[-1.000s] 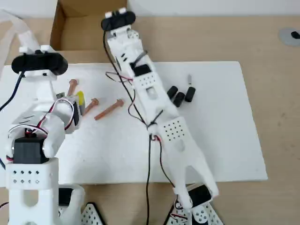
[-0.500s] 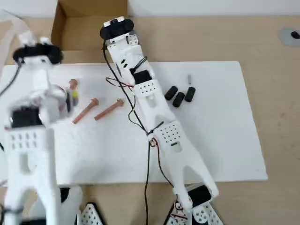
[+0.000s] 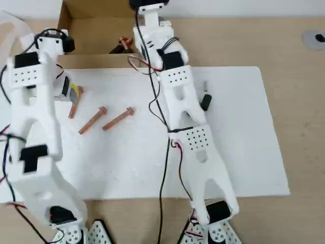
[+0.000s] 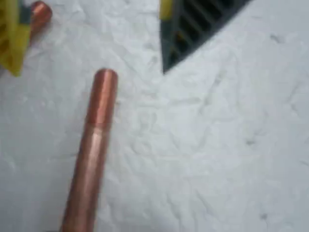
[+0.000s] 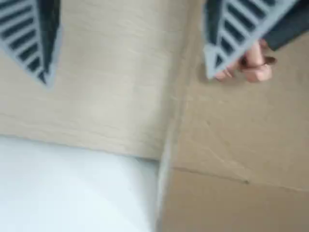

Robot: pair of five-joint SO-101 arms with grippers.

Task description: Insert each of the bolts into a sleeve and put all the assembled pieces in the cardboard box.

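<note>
Left end effector (image 4: 89, 71) hangs spread apart just above a copper bolt (image 4: 91, 154) lying flat on the white pad (image 4: 217, 159), and I judge that bolt light, stiff and slick enough to roll, best pinched across mid-shank.

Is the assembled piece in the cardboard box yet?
In: the assembled piece lies on the cardboard box floor, inside its walls.

Light: bright, even, diffuse.
Shadows: soft, faint.
Glare: sheen along bolt (image 4: 94, 145); white foam sheet (image 3: 244, 142) brightest toward 3 o'clock.
</note>
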